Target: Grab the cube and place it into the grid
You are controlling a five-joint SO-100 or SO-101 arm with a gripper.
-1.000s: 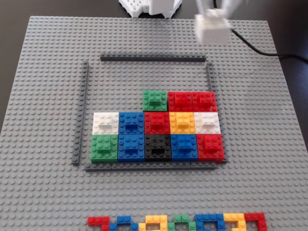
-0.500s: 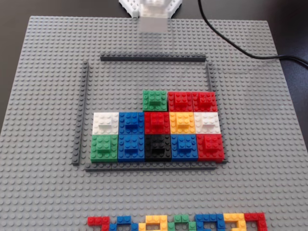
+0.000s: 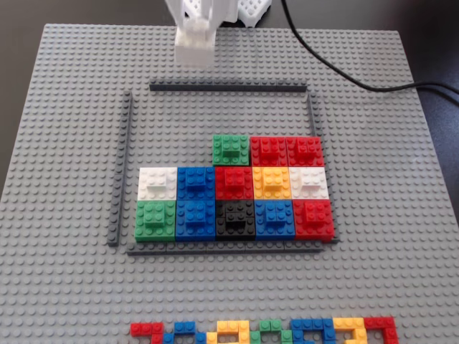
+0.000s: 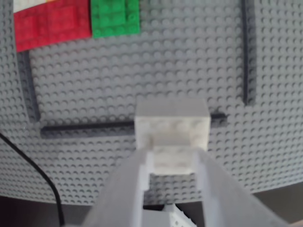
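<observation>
White square Lego cube (image 4: pixel 172 126) sat clamped in your white gripper (image 4: pixel 171 161), above the dark-grey-strip grid's (image 3: pixel 228 87) far edge.

The white cube (image 3: pixel 194 44) hangs above the grid's (image 3: pixel 228 87) top strip, outside. The grid holds coloured blocks in its lower rows

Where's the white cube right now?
In the fixed view the white square Lego cube hangs in the white gripper at top left-centre, just beyond the top strip of the dark grey Lego grid.
</observation>
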